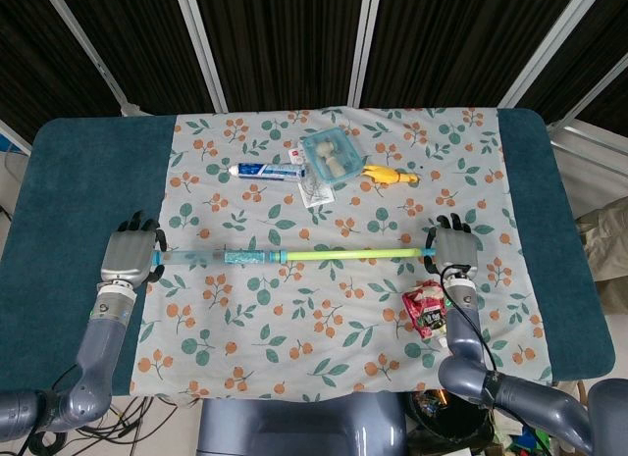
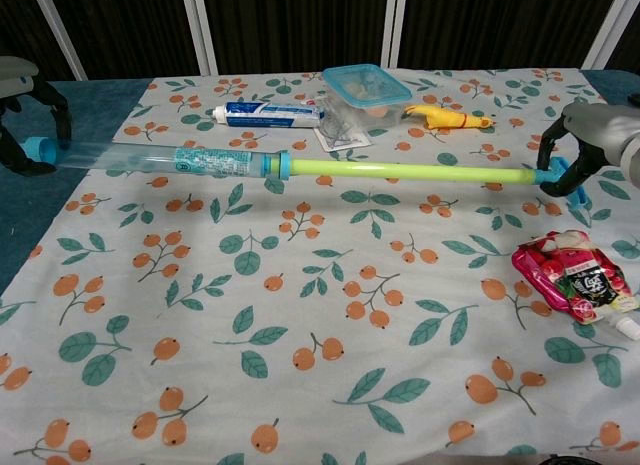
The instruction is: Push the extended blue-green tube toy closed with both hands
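Item: tube toy, fully extended, held across the middle of the frame above the floral cloth, long axis running left to right; clear blue-green barrel on the left half, yellow-green rod on the right, joined at a blue collar near centre. Left hand — at the left end, fingers curled around the blue end cap, which the chest view shows sitting between thumb and fingers; whether they press firmly cannot be told. Right hand — at the right end, fingers hooked about the blue handle piece, apparently gripping it. Each hand sits at its own end, neither nearer the middle; the toy's axis lies directly between the two palms, so closing it calls, in judgement, for both to drive inward along that line, toward centre frame. Other contents: toothpaste tube, lidded container, yellow rubber chicken in the upper centre; red snack packet at lower right, just below the right hand.
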Controlling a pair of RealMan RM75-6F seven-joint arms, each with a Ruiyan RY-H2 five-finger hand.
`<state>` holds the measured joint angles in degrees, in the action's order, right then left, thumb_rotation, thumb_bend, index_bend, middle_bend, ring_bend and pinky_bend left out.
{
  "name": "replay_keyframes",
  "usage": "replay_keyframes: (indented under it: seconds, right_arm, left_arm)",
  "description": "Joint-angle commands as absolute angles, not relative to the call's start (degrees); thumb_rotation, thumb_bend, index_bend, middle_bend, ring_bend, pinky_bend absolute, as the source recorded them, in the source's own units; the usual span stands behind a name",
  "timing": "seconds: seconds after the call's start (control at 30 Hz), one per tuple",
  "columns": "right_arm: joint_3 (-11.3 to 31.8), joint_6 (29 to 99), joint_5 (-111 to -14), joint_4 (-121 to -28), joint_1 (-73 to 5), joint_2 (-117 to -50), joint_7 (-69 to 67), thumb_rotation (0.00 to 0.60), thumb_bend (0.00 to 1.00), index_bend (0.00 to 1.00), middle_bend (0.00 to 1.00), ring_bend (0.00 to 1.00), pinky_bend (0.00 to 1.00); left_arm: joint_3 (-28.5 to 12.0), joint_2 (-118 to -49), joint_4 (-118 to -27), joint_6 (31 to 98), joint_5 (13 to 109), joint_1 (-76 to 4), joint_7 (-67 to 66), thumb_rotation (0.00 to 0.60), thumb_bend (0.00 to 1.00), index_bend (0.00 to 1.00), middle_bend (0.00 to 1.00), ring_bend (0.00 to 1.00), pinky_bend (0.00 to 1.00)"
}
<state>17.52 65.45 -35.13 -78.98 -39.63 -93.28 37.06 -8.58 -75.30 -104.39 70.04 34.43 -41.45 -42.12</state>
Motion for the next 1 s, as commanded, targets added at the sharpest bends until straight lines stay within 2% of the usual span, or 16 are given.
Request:
replay_keyframes:
  seconds: [0.03,1.0]
  right_arm:
    - [17.57,65.65,-34.95,-79.34,-39.58,-92.94,37.31,0.6,0.39,0.62,0.14,0.06,0.15]
    - [17.01,67.04,-34.92,-80.99,-39.25,-92.24,37.98,0.6,0.39,0.64,0.15,0.06,0.15]
  left_arm:
    - [-8.6,-75.43,-104.36,70.08,34.35,-41.53,-42.14,0.6,0.32,0.55,0.21,0.04,0.18]
    - [-8.43,-76.01,-103.87,69.97,34.08,-42.01,-41.87,0.6,0.32,0.56,0.21,0.05,0.18]
